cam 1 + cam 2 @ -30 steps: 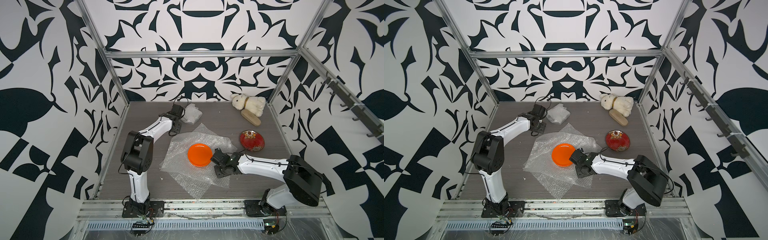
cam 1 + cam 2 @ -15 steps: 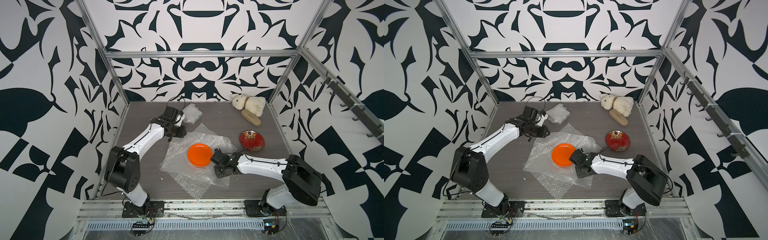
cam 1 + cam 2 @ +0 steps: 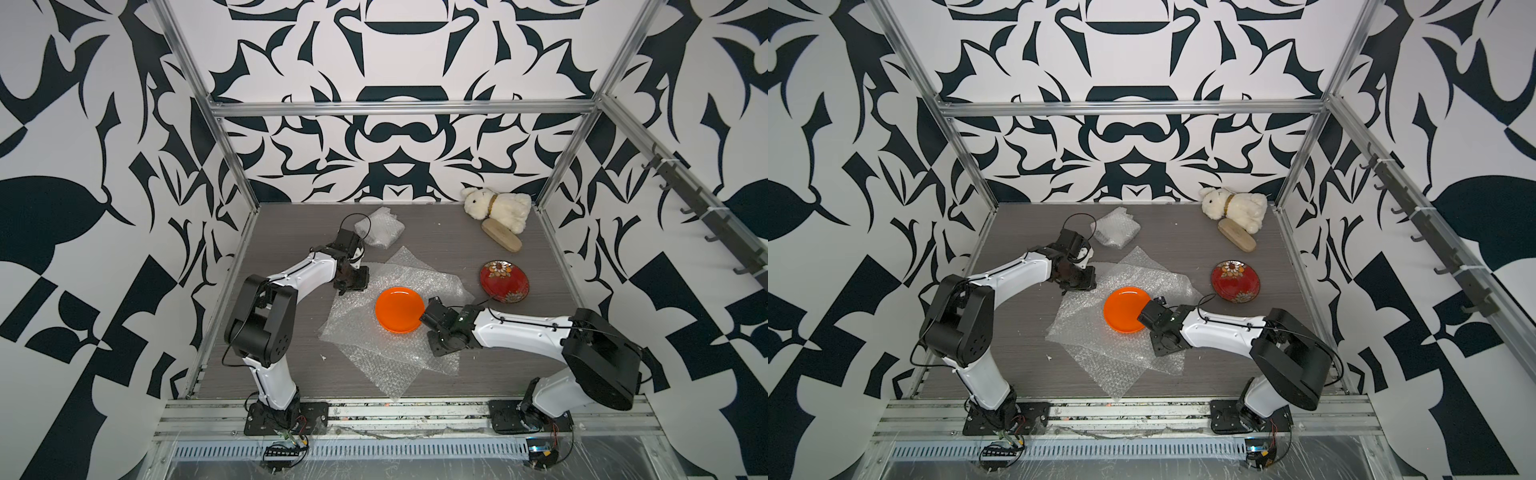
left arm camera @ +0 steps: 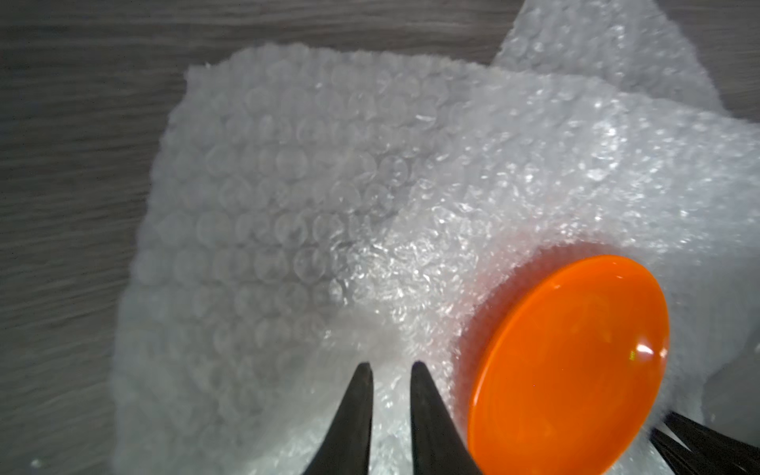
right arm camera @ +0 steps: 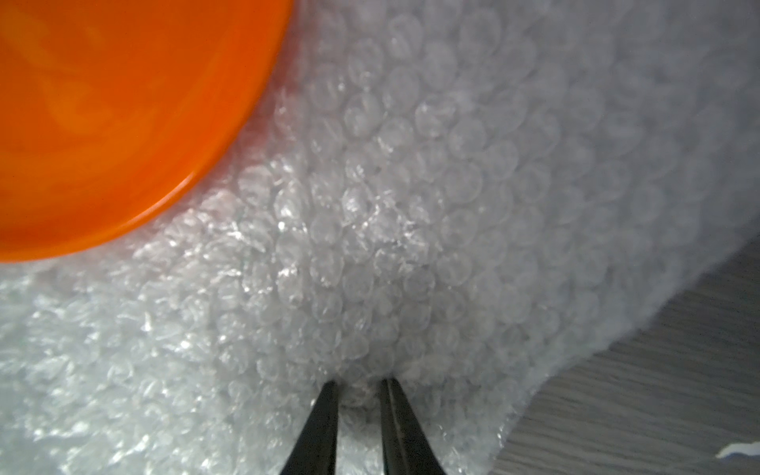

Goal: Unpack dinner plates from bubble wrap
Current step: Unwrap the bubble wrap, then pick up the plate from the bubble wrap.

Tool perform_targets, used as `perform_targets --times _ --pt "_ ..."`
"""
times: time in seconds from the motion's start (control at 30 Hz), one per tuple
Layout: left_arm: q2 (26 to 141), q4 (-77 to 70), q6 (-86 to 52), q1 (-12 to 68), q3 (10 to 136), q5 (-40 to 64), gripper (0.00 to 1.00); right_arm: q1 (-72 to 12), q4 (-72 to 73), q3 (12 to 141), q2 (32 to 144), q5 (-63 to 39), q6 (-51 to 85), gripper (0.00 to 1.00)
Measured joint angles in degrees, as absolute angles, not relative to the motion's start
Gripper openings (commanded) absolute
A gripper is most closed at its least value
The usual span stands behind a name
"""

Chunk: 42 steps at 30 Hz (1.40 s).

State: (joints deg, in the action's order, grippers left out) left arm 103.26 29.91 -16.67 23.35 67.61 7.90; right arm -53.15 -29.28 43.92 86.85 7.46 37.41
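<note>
Plate in the open, folks: the orange plate (image 3: 400, 309) sits face up in the middle of the counter (image 3: 436, 224), resting on the spread bubble wrap (image 3: 374, 353), which lies in overlapping crumpled layers around it. We see it in both top views, fully uncovered.

Over on the left side, the left end effector (image 4: 390, 368) is down at the far left edge of the wrap, just beside the plate's rim. Its jaws are drawn in to a narrow slit, and in the wrist view we see no wrap bunched up between the fingertips (image 4: 364, 378), so it doesn't look like a pinch on the sheet.

Now the right end effector (image 5: 357, 384): it is low on the wrap at the plate's right side, jaws also pulled close together, with no wrap caught between the tips. We don't call that a grip on the bubble wrap either. The plate's edge is near it, and neither end effector touches the plate.

Off to the right, clear of the wrap, the red plate (image 3: 505, 281) with its flower pattern lies bare on the counter. At the back, a wrapped bundle (image 3: 380, 227) sits closed up; we cannot tell what is inside. In the far right corner, the plush rabbit (image 3: 498, 208) lies with the wooden brush (image 3: 500, 236) touching it in front.
</note>
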Motion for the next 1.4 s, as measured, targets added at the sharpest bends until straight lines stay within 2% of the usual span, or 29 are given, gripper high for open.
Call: perform_targets --times 0.17,0.3,0.53,0.9,1.17,1.4 --pt "106.9 29.6 -16.9 23.4 67.6 6.3 0.24 -53.1 -29.3 43.9 86.8 7.5 37.4 0.24" --pt "106.8 29.4 -17.0 23.4 67.6 5.2 0.24 -53.1 -29.3 43.9 86.8 7.5 37.4 0.25" --pt "103.9 29.4 -16.5 23.4 67.6 4.4 0.31 -53.2 -29.0 43.9 86.7 7.5 37.6 0.24" --pt "88.1 27.0 -19.0 23.4 62.1 15.1 0.33 -53.2 -28.3 44.0 81.6 7.8 38.5 0.24" --pt "87.2 25.3 -24.8 25.1 51.4 18.4 0.31 -48.9 -28.5 45.3 77.5 5.7 37.4 0.27" --pt "87.7 22.8 -27.1 26.3 48.9 19.4 0.31 -45.2 -29.0 45.5 72.7 2.7 35.8 0.27"
